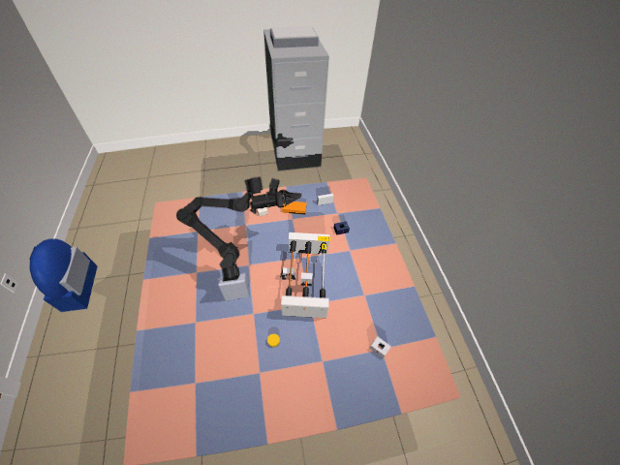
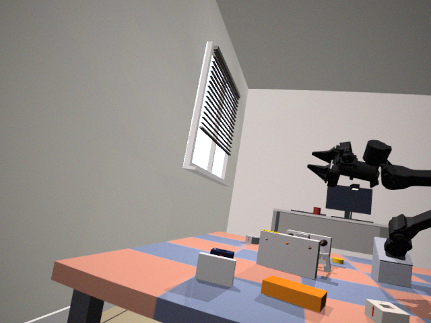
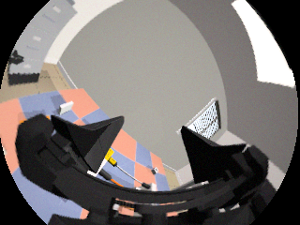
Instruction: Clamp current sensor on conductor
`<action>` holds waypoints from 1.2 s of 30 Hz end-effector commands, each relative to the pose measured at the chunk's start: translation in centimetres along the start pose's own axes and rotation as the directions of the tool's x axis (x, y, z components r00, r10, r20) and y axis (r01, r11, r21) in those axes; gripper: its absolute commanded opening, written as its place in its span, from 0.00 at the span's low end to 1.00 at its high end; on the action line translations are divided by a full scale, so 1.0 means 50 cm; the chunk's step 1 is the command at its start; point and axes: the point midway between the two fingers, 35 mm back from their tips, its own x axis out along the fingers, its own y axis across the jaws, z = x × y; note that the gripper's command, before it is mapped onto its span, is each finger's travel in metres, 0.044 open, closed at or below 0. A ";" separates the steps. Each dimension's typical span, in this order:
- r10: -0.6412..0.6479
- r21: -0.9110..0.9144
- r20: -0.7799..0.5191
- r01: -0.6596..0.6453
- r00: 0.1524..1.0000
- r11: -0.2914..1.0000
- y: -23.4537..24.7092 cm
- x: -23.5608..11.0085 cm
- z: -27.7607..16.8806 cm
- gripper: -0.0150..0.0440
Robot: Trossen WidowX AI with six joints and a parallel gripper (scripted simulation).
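My gripper point(image 1: 289, 197) point(image 2: 311, 160) point(image 3: 153, 124) is open and empty. It hangs high in the air above the far part of the table, over an orange block point(image 1: 295, 206) point(image 2: 293, 293). A small white block with a square hole and a red arrow point(image 1: 262, 211) point(image 2: 386, 310) stands below, near the arm. A similar white block point(image 1: 380, 346) point(image 2: 252, 238) stands at the opposite side. The conductor rig point(image 1: 305, 305) point(image 2: 289, 254) point(image 3: 127, 174) holds two orange conductors point(image 1: 291, 267) and a grey one point(image 1: 323, 270) between white end plates. A yellow tag point(image 1: 324, 246) sits at the grey conductor's far end. I cannot read any marker.
A thin white plate, a navy block point(image 1: 341, 228) point(image 2: 221, 252) and a yellow disc point(image 1: 273, 339) point(image 2: 337, 259) are on the checkered table point(image 1: 165, 350) point(image 2: 104, 274). The arm's grey base point(image 1: 233, 288) point(image 2: 391, 267) stands left of the rig. A filing cabinet point(image 1: 296, 100) stands behind.
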 end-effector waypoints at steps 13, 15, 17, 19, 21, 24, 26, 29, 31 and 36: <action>0.297 0.025 -0.437 -0.319 0.849 0.947 0.081 0.101 -0.140 1.00; 0.365 0.090 -0.526 -0.376 0.768 0.922 0.093 0.117 -0.176 1.00; 0.432 0.172 -0.595 -0.418 0.677 0.892 0.104 0.129 -0.210 1.00; 0.500 0.265 -0.643 -0.444 0.580 0.856 0.113 0.137 -0.241 1.00; 0.568 0.367 -0.668 -0.451 0.480 0.814 0.121 0.143 -0.269 1.00; 0.667 0.525 -0.664 -0.425 0.338 0.737 0.131 0.151 -0.303 1.00; 0.725 0.618 -0.637 -0.390 0.261 0.683 0.135 0.155 -0.319 1.00; 0.746 0.650 -0.623 -0.373 0.236 0.662 0.136 0.157 -0.324 1.00; 0.746 0.650 -0.623 -0.373 0.236 0.662 0.136 0.157 -0.324 1.00; 0.746 0.650 -0.623 -0.373 0.236 0.662 0.136 0.157 -0.324 1.00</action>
